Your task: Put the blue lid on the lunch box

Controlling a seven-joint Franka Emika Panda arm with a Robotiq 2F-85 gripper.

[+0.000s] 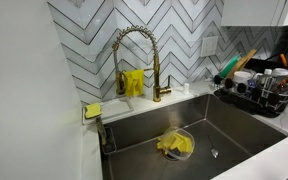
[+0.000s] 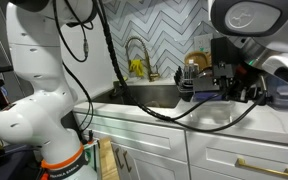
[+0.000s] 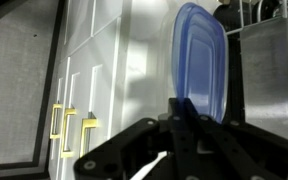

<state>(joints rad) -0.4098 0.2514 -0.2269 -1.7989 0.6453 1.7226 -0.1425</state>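
In the wrist view my gripper point(image 3: 181, 118) is shut on the lower edge of the blue lid point(image 3: 199, 55), a flat translucent blue plastic lid that stands up from the fingers. The lunch box point(image 1: 176, 143) is a clear container on the counter, just below the gripper. In an exterior view my arm reaches over the counter by the sink point(image 2: 154, 95), with the gripper point(image 2: 226, 97) to the right of the sink. The gripper does not show in the exterior view that looks into the sink.
A gold spring faucet point(image 1: 134, 60) stands behind the sink. A black dish rack point(image 1: 259, 92) with dishes and a green-handled brush point(image 1: 229, 68) sits beside it. A yellow sponge point(image 1: 92, 110) lies at the sink corner. White cabinets with gold handles point(image 3: 64, 130) are below.
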